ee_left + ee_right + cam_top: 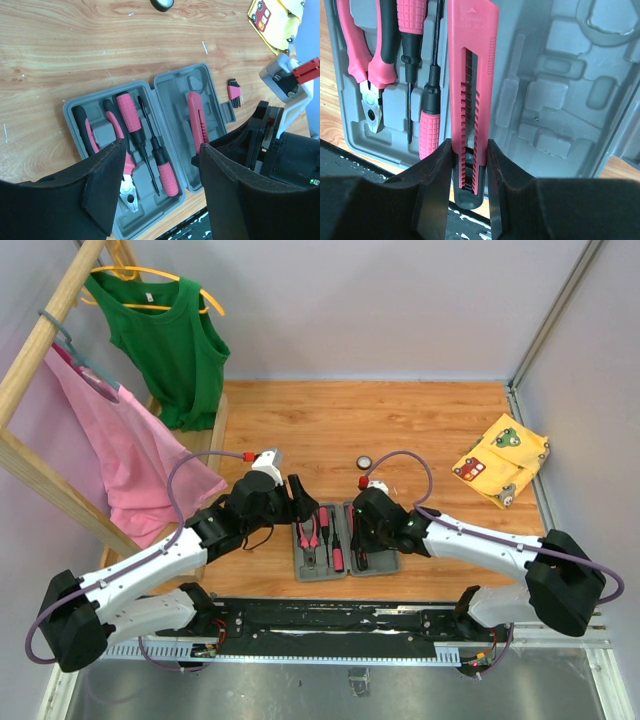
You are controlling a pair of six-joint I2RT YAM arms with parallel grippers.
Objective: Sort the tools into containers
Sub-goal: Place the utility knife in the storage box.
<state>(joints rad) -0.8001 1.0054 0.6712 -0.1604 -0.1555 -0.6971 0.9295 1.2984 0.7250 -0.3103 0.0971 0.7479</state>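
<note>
Right claw (468,156) is clamping the black butt end of the pink cutter (470,75), one finger on each side. Cutter is being held lengthwise just above the open grey case (555,100), blade end pointing away from the claw.

Left claw (161,150) is hovering with fingers apart over the case's left half, gripping nothing. Below it the pliers (129,192) and two screwdrivers (132,120) are lying side by side in their slots.

Just beside the case's right edge, what looks like a small hex key set (234,94) is lying on the bench (330,420). Round black-white disc (365,462) is sitting beyond the case. Yellow cloth (502,458) is lying well apart at the far right.
</note>
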